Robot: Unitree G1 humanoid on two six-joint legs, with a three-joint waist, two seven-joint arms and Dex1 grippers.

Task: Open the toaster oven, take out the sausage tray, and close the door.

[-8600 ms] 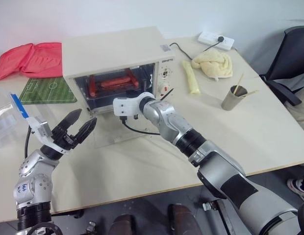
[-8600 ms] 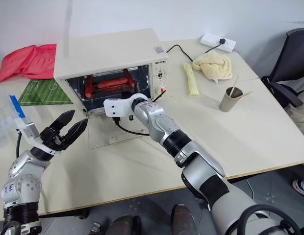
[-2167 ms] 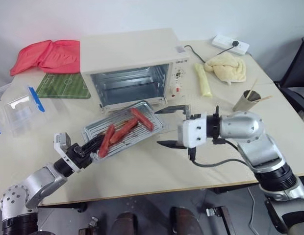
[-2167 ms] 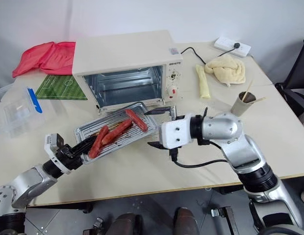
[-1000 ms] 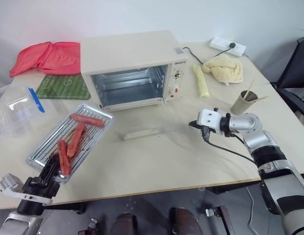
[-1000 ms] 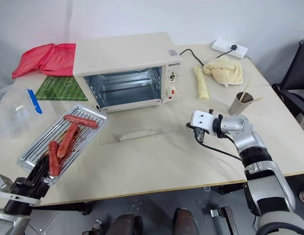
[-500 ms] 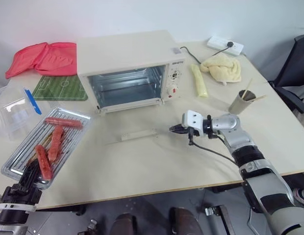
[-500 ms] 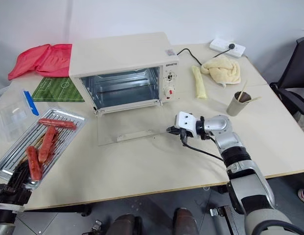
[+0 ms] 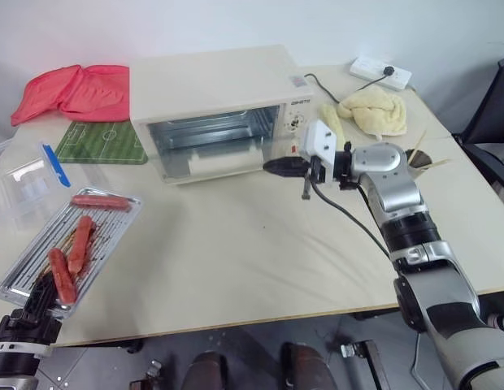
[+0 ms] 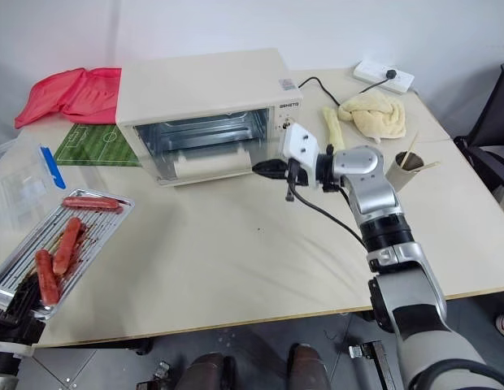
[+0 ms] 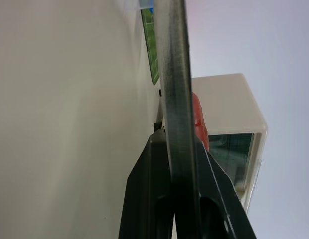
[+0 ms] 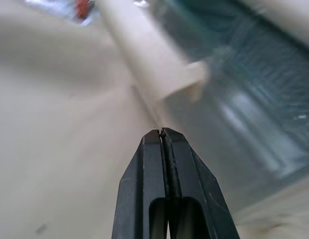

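Right eye view: right gripper [image 10: 263, 168], closed and empty, noses the door [image 10: 207, 165] nearly shut on the toaster oven [image 10: 205, 106]; risk of tips slipping off, door dropping; left gripper [image 11: 170, 164] clamps sausage tray [image 10: 53, 248], desk's 8 o'clock corner.

Cream-white toaster oven [image 9: 211, 89] with red button; beside it, green mat [image 9: 96, 143] lined white like a football pitch; behind that, red cloth [image 9: 69, 88]; silver ridged sausage tray [image 9: 28, 264] bearing red sausages; pale yellow towel [image 9: 374, 110].
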